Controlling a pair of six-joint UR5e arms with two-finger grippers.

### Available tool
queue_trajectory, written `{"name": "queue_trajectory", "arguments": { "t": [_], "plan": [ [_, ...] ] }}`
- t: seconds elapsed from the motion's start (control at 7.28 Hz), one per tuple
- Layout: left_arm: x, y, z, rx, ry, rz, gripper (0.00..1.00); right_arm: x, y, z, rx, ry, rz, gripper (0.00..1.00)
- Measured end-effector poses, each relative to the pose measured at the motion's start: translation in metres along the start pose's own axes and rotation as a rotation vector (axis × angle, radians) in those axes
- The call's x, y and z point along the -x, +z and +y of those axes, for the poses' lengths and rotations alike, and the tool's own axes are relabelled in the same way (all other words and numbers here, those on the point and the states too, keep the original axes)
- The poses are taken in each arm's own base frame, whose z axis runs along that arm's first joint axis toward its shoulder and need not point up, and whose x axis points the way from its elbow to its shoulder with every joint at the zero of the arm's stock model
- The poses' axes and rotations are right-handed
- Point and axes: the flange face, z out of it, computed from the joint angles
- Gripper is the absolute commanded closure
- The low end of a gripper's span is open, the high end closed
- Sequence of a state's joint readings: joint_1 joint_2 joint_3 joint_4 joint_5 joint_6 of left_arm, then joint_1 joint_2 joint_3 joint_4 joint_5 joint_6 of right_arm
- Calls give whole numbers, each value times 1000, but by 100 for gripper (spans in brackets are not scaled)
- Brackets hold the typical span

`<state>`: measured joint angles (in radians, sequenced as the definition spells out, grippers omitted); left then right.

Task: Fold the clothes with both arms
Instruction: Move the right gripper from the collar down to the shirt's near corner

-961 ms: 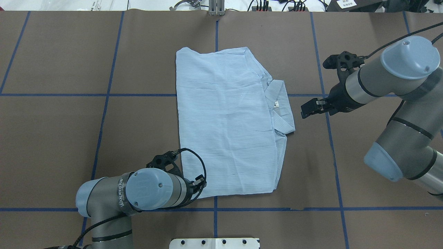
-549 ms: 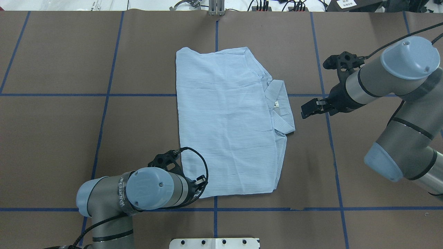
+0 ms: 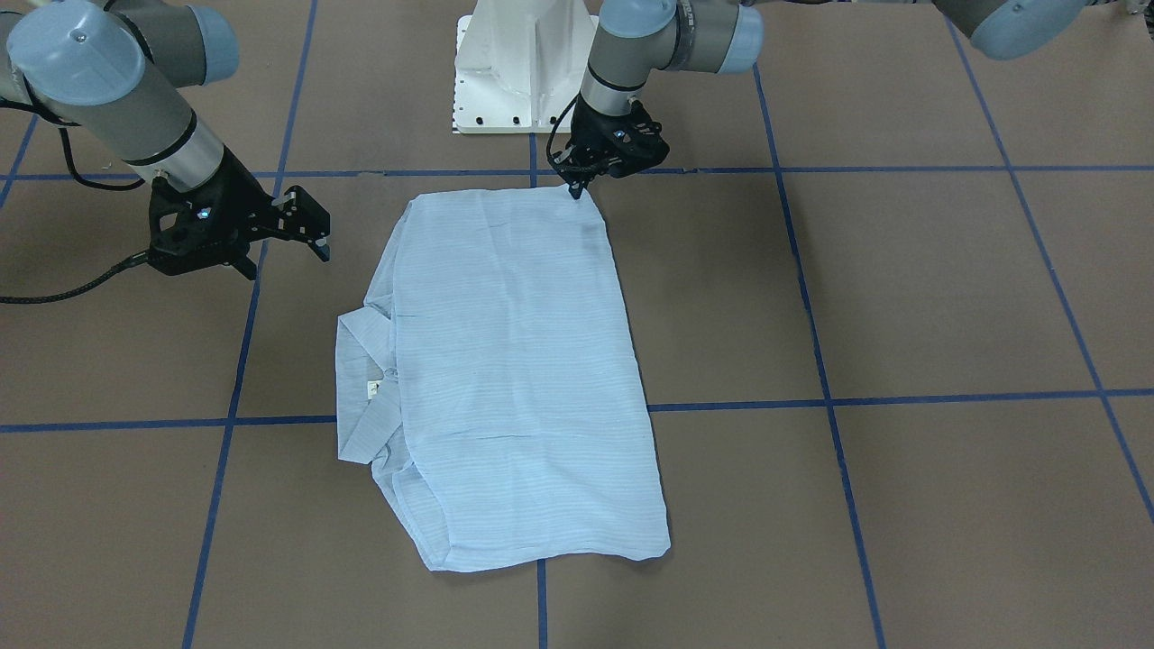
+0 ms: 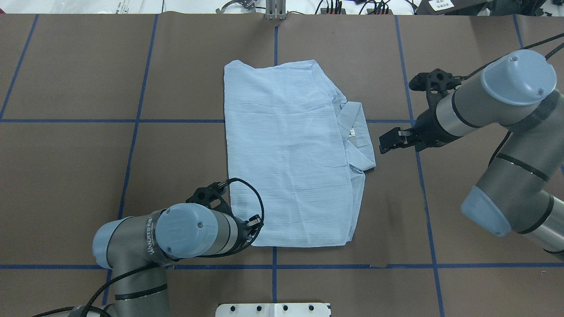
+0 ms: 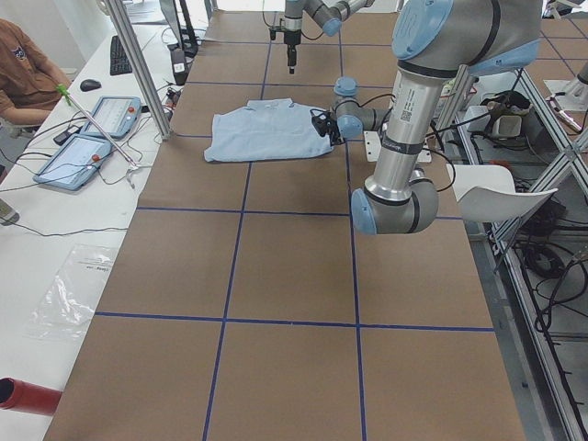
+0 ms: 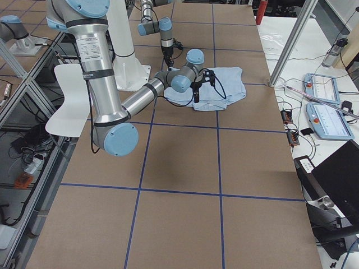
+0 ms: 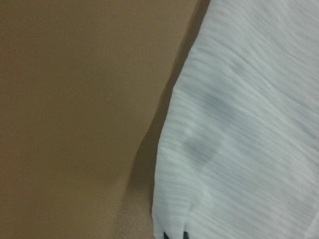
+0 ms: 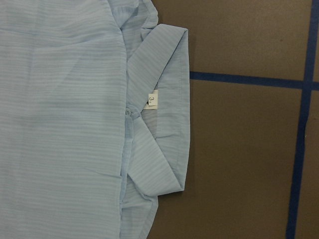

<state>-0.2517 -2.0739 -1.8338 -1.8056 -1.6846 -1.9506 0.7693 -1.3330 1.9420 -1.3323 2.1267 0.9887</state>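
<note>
One camera looks down from behind the robot onto the brown paper-covered desk [image 4: 66, 176]. Another faces it from across, steeply down. Two side cameras look along the desk from either end, farther off. Both wrist cameras sit close over the folded light blue striped shirt [image 4: 286, 154], which every view shares.

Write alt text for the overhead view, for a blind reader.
A light blue shirt, folded into a rectangle with its collar poking out right, lies on the brown table. The left claw is at its near left corner; the open right claw hovers beside the collar.
</note>
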Motion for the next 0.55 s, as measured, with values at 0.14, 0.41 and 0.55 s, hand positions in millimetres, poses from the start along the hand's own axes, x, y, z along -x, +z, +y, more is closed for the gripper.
{"name": "queue_trajectory", "arguments": {
  "t": [0.14, 0.41, 0.55],
  "plan": [
    [-2, -4, -1, 1, -1, 7, 100, 18, 10, 15, -2, 67, -2, 0],
    [-3, -8, -2, 3, 0, 15, 100, 68, 45, 67, -24, 277, 12, 0],
    [-2, -9, -2, 3, 1, 15, 100, 93, 63, 95, -33, 395, 15, 0]
  ]
}}
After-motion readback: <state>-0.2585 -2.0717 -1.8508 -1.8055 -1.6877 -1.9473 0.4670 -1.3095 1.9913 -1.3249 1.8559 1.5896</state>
